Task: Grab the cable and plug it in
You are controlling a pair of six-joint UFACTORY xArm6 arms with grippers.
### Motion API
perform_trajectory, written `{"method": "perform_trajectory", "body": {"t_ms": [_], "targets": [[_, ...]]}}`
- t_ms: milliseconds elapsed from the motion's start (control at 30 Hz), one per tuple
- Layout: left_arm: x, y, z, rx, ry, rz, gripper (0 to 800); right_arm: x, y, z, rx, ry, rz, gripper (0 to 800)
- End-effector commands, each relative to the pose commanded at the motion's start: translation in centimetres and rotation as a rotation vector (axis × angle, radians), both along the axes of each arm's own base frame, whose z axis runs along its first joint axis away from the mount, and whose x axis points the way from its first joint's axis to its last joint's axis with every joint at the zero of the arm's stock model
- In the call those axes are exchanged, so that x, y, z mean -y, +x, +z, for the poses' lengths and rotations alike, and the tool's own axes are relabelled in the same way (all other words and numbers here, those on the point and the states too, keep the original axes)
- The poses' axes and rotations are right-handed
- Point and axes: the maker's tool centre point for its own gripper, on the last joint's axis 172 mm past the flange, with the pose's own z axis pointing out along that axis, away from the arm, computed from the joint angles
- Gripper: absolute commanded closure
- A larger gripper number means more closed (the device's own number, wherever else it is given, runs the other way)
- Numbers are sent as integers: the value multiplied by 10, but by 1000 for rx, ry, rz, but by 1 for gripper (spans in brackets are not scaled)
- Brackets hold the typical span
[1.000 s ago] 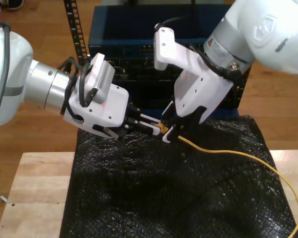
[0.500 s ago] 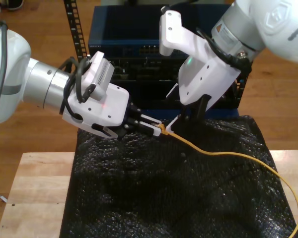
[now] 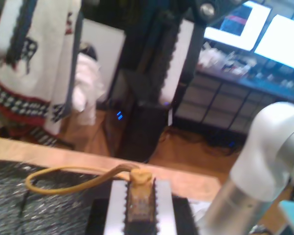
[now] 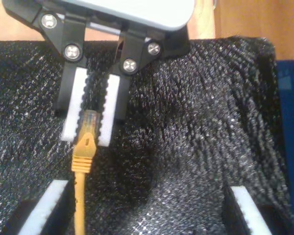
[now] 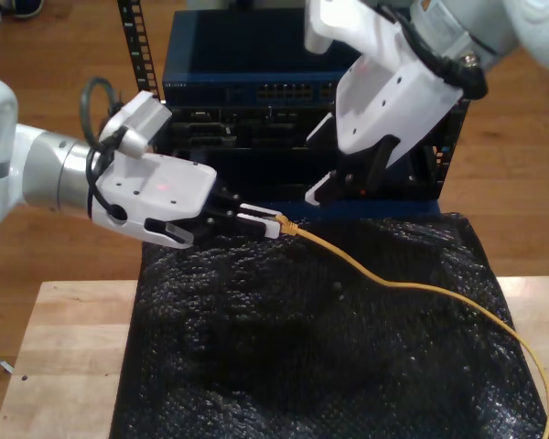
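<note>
The yellow-orange cable (image 5: 393,283) runs across the black mat from the exterior view's lower right up to its clear plug (image 5: 282,222). My first gripper (image 5: 265,222), on the arm at the exterior view's left, is shut on that plug. The first wrist view shows the plug (image 3: 138,203) between its ridged pads, with the cable (image 3: 63,178) looping away. My second gripper (image 5: 334,187) hangs open above and to the exterior view's right of the plug, touching nothing. Its wrist view looks down on the held plug (image 4: 89,122), with its own fingertips (image 4: 247,208) far apart.
A blue rack (image 5: 256,55) with a row of network ports (image 5: 288,91) stands just behind the grippers. A black bubble-wrap mat (image 5: 302,347) covers the wooden table (image 5: 64,347). A perforated rack post (image 5: 137,46) rises at the back on the exterior view's left.
My second gripper has come off the cable and risen up and to the exterior view's right. My first gripper kept the plug, shifted slightly to the exterior view's left and levelled out.
</note>
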Motion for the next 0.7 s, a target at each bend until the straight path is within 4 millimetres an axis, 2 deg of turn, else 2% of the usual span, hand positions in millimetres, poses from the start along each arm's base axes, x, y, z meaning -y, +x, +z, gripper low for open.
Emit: {"method": "perform_trajectory", "body": {"t_ms": [100, 233, 367, 600, 700], "targets": [[-4, -1, 2, -46, -5, 7, 797, 2, -7, 18, 60, 8, 32, 21], [-3, -8, 7, -104, -12, -11, 797, 2, -14, 36, 146, 11, 101, 18], [-8, -7, 6, -155, -35, -9, 797, 2, -12, 44, 189, 19, 110, 22], [-15, -3, 20, -203, -147, -33, 794, 5, -17, 54, 289, 22, 145, 26], [-15, -4, 21, -209, -157, -39, 794, 5, -16, 50, 319, 22, 148, 26]]}}
